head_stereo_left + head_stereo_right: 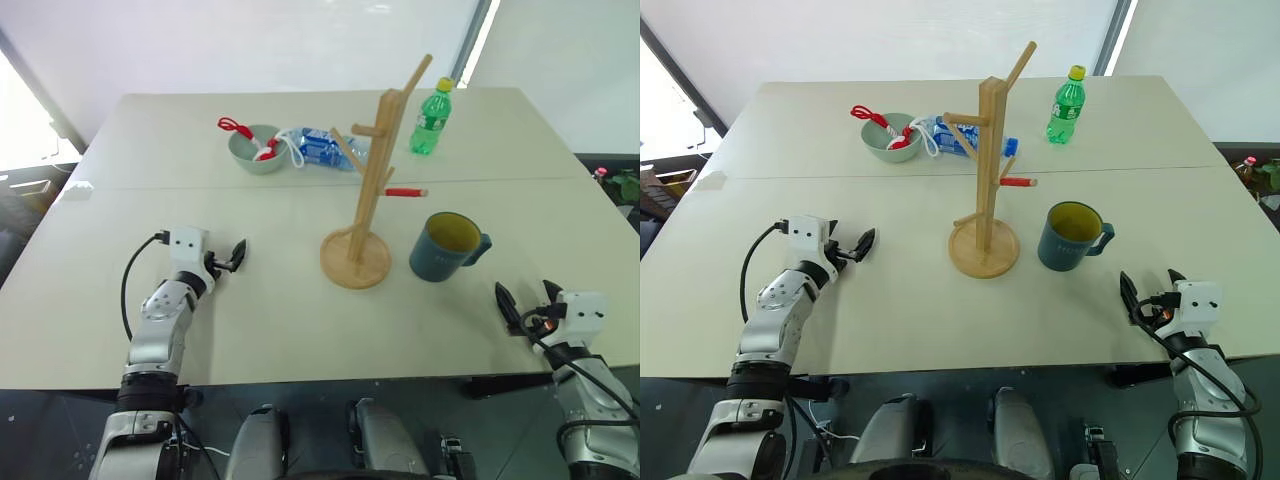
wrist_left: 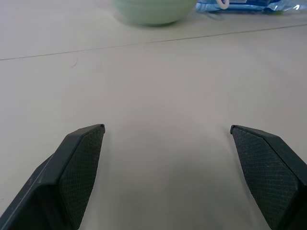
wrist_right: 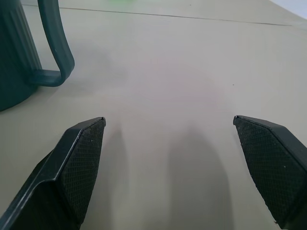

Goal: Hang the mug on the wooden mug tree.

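Beige table (image 1: 250, 330) carries my level, forward-pointing left gripper (image 1: 240, 251) and right gripper (image 1: 524, 298), both spread wide, empty; mug (image 1: 445, 248) stands beside the wooden mug tree (image 1: 368, 190).

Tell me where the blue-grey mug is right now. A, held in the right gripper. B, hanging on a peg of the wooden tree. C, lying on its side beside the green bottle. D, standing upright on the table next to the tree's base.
D: the mug stands upright on the table beside the wooden mug tree, handle toward the robot's right, with the open right gripper apart from it.
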Available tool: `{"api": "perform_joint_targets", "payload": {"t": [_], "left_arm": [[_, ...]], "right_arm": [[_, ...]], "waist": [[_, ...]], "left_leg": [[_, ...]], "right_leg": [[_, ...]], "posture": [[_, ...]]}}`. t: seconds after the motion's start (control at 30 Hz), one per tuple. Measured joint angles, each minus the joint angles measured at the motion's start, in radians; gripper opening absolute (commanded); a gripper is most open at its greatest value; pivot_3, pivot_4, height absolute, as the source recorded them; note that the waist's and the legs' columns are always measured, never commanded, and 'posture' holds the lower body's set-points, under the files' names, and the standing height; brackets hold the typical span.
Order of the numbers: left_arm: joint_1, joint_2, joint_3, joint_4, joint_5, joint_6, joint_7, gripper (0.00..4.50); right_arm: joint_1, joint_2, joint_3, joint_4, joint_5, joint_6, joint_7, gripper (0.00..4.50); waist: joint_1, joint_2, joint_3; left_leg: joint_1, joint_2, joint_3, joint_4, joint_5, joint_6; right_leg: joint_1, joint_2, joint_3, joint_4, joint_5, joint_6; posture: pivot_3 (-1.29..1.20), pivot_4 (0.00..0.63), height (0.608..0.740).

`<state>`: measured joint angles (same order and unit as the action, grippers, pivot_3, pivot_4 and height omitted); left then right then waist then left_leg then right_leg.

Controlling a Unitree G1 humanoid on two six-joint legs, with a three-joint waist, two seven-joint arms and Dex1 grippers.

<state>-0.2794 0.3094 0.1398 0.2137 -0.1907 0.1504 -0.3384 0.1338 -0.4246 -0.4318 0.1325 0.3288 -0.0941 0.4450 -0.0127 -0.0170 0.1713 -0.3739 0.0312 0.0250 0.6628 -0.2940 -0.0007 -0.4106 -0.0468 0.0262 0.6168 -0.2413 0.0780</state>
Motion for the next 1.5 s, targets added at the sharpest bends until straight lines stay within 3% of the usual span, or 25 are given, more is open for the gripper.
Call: {"api": "perform_joint_targets", "payload": {"t": [0.3,0.43,0.73,0.87,1.5], "left_arm": [[0.025,0.001,0.001,-0.045,-0.017,0.037,-0.017,4.5],[0.079,0.005,-0.013,-0.106,-0.041,0.034,-0.097,4.5],[0.231,0.131,-0.199,-0.353,-0.137,0.017,-0.498,4.5],[0.239,0.159,-0.258,-0.421,-0.174,0.027,-0.604,4.5],[0.159,0.137,-0.326,-0.505,-0.215,0.096,-0.641,4.5]], "right_arm": [[-0.003,0.0,0.001,0.0,-0.001,0.0,0.003,4.43],[-0.01,0.0,0.004,0.0,-0.005,-0.002,0.003,4.43],[-0.028,-0.001,0.02,0.01,-0.02,-0.044,0.033,4.43],[-0.029,-0.002,0.035,0.01,-0.022,-0.05,0.055,4.43],[-0.2,-0.023,0.058,0.127,0.003,-0.043,0.135,4.43]], "waist": [[0.0,0.0,0.0],[0.0,0.0,0.0],[-0.001,0.001,0.0],[0.0,0.002,0.0],[-0.001,0.003,0.001]], "left_leg": [[0.0,0.0,0.0,0.0,0.0,0.0],[0.0,0.0,0.0,-0.001,0.0,0.0],[-0.001,0.0,0.001,-0.003,0.0,0.0],[-0.002,0.0,0.001,-0.003,0.0,0.0],[-0.001,-0.001,0.002,-0.003,0.0,0.0]], "right_leg": [[0.0,-0.001,0.0,0.0,0.0,0.0],[-0.001,-0.002,0.0,0.0,0.0,0.0],[-0.002,-0.006,0.002,-0.002,0.0,-0.001],[-0.003,-0.008,0.002,-0.002,0.0,-0.002],[-0.003,0.0,0.001,-0.003,0.0,-0.001]], "posture": [[0.0,0.15,0.74],[0.0,0.15,0.74],[0.0,0.15,0.74],[0.0,0.15,0.74],[0.0,0.15,0.74]]}}
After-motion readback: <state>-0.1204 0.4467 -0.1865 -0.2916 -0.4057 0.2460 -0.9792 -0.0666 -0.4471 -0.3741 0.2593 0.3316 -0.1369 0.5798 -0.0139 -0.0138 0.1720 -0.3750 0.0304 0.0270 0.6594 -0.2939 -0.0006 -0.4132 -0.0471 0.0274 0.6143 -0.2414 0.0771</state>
